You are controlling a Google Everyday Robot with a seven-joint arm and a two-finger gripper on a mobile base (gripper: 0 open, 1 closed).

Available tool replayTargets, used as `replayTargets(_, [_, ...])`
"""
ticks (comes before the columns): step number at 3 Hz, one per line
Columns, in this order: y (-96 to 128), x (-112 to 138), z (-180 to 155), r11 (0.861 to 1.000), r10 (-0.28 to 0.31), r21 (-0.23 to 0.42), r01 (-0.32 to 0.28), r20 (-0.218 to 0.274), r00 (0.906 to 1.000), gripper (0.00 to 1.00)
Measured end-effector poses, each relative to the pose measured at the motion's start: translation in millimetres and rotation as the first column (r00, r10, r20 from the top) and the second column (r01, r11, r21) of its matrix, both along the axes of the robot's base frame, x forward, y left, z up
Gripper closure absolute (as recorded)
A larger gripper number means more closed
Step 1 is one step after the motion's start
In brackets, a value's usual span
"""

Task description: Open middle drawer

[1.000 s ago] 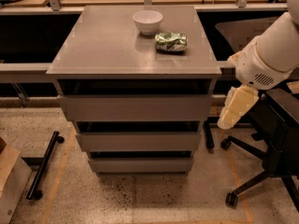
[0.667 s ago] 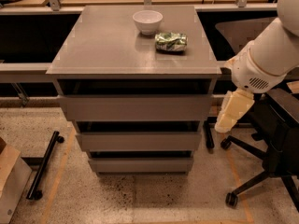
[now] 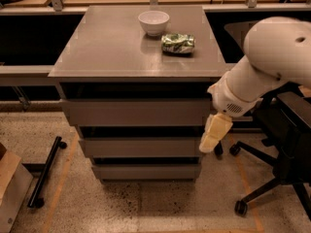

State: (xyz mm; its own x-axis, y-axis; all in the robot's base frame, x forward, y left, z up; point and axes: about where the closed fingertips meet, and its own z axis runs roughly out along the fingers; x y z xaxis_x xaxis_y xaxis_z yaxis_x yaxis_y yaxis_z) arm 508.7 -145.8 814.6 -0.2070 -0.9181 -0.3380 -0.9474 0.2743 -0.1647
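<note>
gripper [image 3: 209, 143] hangs by right end of middle drawer [image 3: 141, 147]; its grip state cannot be told | drawer shut, second of three in grey cabinet [image 3: 107, 47] | front likely stiff, smooth, handleless; probably slides lightly; best hooked behind top edge, in dark gap above

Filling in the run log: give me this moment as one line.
claw: beside right end of middle drawer front | drawer: looks shut | pull: not yet done

Matt cream end effector [image 3: 207, 144] beside the smooth grey middle drawer [image 3: 141, 148] — glossy bowl [image 3: 153, 22].
</note>
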Motion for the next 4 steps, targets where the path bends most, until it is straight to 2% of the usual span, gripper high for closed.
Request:
replayTargets(1, [19.5, 11.7, -42.5, 0.999, 0.019, 0.044, -0.018, -0.034, 0.9992, 0.00])
replayTargets(2, [47.2, 20.5, -87.6, 0.994, 0.036, 0.107, -0.025, -0.102, 0.9941, 0.00])
replayTargets(3, [48.1, 20.8, -97.4, 0.993, 0.037, 0.113, -0.024, -0.119, 0.9922, 0.00])
replayTargets(4, [52.6, 21.2, -107.1, 0.996, 0.020, 0.088, -0.009, -0.130, 0.9913, 0.00])
